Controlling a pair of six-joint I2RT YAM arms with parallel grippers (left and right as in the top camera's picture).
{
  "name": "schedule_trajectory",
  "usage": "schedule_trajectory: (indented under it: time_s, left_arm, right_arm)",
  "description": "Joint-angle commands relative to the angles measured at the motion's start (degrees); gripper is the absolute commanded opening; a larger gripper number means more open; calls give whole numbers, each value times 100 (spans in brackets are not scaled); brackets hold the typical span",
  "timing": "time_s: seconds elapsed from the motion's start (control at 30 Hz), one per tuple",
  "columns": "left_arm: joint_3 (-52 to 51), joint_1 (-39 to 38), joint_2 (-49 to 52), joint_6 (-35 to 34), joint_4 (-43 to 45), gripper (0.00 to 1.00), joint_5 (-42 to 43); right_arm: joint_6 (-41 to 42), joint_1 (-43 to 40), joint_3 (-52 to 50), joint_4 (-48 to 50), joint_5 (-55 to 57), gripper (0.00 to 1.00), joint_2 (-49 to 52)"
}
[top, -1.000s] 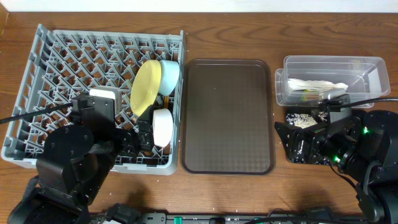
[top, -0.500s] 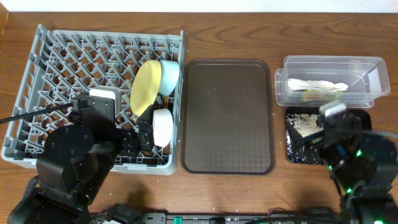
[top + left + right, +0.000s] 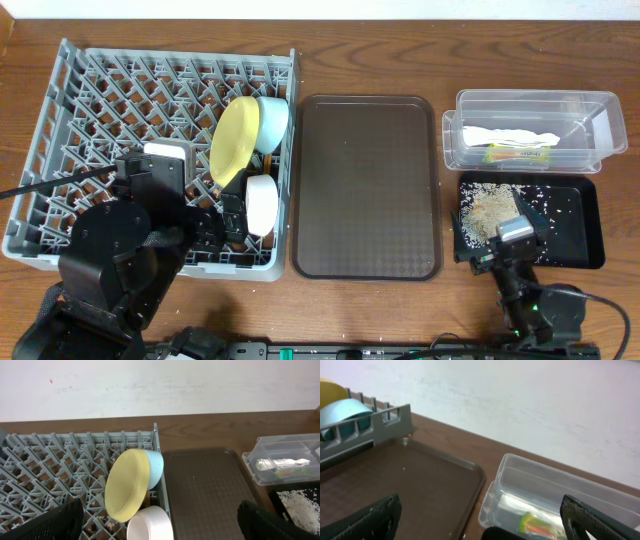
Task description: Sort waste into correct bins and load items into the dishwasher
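Round yellow plate (image 3: 235, 140) and light blue bowl (image 3: 273, 122) stand on edge in the grey lattice dish rack (image 3: 90, 100); pale beige crumbs (image 3: 488, 210) lie in the shallow black tray (image 3: 580, 215). Left wrist: left hand (image 3: 160, 522) spread open over the rack. Right wrist: right hand (image 3: 480, 520) open, clear plastic tub (image 3: 555, 485) ahead.

A brown wooden table (image 3: 370, 55) meets a white wall (image 3: 150, 385).

Your plate (image 3: 234, 142) and blue bowl (image 3: 273, 122) stood on edge in the left rack (image 3: 110, 110); tissue (image 3: 508, 135) and wrapper (image 3: 518, 153) lay in the upper-right tub (image 3: 450, 135), crumbs (image 3: 487, 212) in the tray (image 3: 570, 225) below.
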Motion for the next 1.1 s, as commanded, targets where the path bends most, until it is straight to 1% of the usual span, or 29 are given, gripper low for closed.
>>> schedule_trajectory:
  time_s: [0.0, 0.13, 0.33, 1.07]
  left_arm:
    - [42, 0, 2, -9, 9, 100, -70]
    - [42, 0, 2, -7, 9, 100, -70]
    - [42, 0, 2, -9, 9, 100, -70]
    - [42, 0, 2, -9, 9, 100, -70]
  right_arm:
    - [13, -28, -409, 223, 7, 99, -376]
    - [94, -28, -763, 590, -22, 99, -374]
    - [92, -28, -750, 439, -31, 99, -372]
    - [94, -28, -750, 437, -31, 99, -367]
